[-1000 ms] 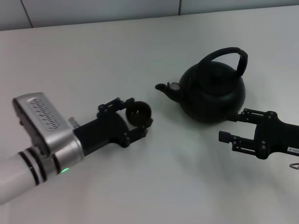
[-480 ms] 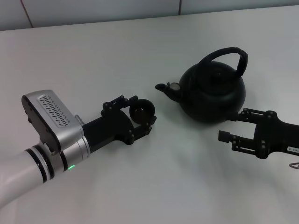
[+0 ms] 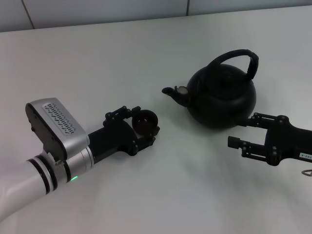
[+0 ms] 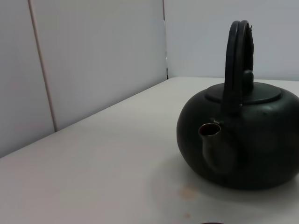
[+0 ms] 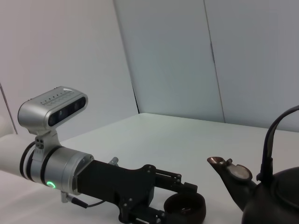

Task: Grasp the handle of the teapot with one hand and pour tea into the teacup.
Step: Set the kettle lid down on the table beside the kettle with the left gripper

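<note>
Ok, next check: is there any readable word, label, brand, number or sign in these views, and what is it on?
No text can be read anywhere.
The right gripper, open beside the teapot, has a small white label at the picture's right edge: print too small to read.
The left gripper, around the teacup: no marking, only a green light on its arm.

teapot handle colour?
Black, like the teapot itself. The handle shows best in the left wrist view.

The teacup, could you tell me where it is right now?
In the head view the teacup sits left of centre between the left gripper's fingers, left of the teapot's spout.
</note>
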Robot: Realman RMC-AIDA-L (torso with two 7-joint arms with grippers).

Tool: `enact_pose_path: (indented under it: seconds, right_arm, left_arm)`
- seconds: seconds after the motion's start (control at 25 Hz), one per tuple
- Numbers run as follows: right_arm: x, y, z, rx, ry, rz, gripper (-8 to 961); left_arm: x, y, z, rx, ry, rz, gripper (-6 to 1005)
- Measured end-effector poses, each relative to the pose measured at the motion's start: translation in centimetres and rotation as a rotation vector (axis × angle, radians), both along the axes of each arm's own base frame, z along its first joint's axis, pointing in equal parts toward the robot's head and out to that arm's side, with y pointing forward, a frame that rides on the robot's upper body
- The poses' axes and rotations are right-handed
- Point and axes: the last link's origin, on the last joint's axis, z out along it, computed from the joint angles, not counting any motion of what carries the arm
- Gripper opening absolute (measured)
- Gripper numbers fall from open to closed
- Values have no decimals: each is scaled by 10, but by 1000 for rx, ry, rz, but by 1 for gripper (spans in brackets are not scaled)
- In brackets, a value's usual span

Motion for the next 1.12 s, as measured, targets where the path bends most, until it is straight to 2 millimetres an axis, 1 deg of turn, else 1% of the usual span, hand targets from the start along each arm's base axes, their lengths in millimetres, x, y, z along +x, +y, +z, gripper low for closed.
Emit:
enact_pose_path:
  seconds: [0.76, 0.88, 1.0, 1.12]
  right_arm:
    - [-1, 0, -2, -3, 6, 1, 627]
    - [-1, 0, -2, -4, 8, 0, 622]
    - [-1, 0, -2, -3, 6, 0, 618]
    - [-1, 1, -1, -1, 2, -2, 614]
  left_arm:
    - [1, 0, -1, 7, -12, 30, 715]
    - [1, -1, -2, 6, -19, 30, 846]
    - [2, -6, 2, 13, -63, 18, 845]
    - [-4, -14, 17, 55, -139, -8, 845]
